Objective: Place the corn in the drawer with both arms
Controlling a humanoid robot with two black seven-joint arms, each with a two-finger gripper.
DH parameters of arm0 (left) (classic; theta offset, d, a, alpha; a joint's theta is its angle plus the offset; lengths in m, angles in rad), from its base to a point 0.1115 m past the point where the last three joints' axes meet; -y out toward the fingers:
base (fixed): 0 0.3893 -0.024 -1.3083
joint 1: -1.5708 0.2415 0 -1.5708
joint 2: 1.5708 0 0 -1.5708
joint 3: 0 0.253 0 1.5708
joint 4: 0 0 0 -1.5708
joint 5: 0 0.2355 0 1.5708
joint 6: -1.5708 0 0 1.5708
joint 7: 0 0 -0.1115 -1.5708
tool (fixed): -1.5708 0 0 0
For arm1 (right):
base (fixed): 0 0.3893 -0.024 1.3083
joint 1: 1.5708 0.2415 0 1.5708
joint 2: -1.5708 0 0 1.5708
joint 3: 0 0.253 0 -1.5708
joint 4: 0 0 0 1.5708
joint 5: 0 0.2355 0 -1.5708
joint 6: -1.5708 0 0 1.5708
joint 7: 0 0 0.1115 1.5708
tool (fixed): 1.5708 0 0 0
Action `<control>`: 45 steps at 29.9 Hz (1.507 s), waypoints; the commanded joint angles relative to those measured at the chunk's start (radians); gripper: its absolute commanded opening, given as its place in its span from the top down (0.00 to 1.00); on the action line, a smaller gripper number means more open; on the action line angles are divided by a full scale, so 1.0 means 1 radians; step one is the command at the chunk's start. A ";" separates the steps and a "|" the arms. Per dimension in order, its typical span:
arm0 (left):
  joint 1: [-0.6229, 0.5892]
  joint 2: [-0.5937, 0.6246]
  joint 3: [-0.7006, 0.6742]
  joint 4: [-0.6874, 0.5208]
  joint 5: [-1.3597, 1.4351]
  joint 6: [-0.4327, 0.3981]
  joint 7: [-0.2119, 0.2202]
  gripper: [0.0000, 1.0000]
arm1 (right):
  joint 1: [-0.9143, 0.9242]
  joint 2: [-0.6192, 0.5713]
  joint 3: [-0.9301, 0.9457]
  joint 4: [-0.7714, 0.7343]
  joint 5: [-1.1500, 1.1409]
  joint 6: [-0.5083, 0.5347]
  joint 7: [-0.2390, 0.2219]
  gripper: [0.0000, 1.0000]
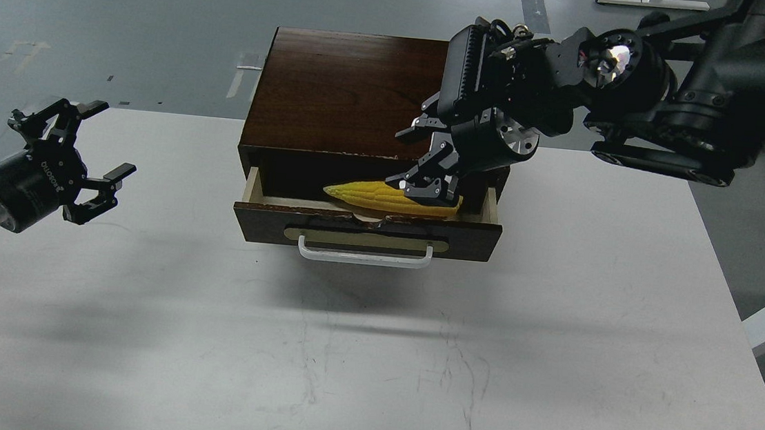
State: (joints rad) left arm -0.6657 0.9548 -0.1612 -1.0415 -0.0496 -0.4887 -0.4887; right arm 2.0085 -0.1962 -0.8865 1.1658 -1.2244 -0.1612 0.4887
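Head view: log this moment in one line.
drawer: open | corn: lying inside it, tip pointing left | right gripper: on corn's thick end, grip unclear | left gripper: open, empty, left of cabinet

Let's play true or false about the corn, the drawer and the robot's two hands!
1. The drawer is open. True.
2. The corn lies on the white table. False: it is in the open drawer, at the right hand.
3. The left hand is holding something. False: it is open and empty, off to the left of the cabinet.
4. The corn's pointed end faces left. True.
5. The drawer's handle is black. False: it is white.
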 commanded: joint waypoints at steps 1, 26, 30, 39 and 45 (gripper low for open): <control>0.000 -0.004 0.000 0.000 0.001 0.000 0.000 0.02 | 0.006 -0.061 0.037 -0.009 0.140 0.005 0.000 0.12; 0.011 -0.080 -0.008 0.024 -0.003 0.000 0.000 0.02 | -1.054 -0.471 1.116 -0.136 0.990 0.023 0.000 0.00; 0.011 -0.080 -0.008 0.026 -0.003 0.000 0.000 0.02 | -1.142 -0.454 1.182 -0.178 1.088 0.174 0.000 0.00; 0.021 -0.083 -0.012 0.029 -0.004 0.000 0.000 0.02 | -1.278 -0.408 1.209 -0.281 1.162 0.462 0.000 0.00; 0.055 -0.094 -0.075 0.029 -0.004 0.000 0.000 0.02 | -1.303 -0.344 1.209 -0.288 1.158 0.460 0.000 0.00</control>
State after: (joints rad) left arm -0.6245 0.8628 -0.2113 -1.0122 -0.0537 -0.4887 -0.4887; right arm 0.7111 -0.5722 0.3230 0.8789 -0.0649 0.2985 0.4888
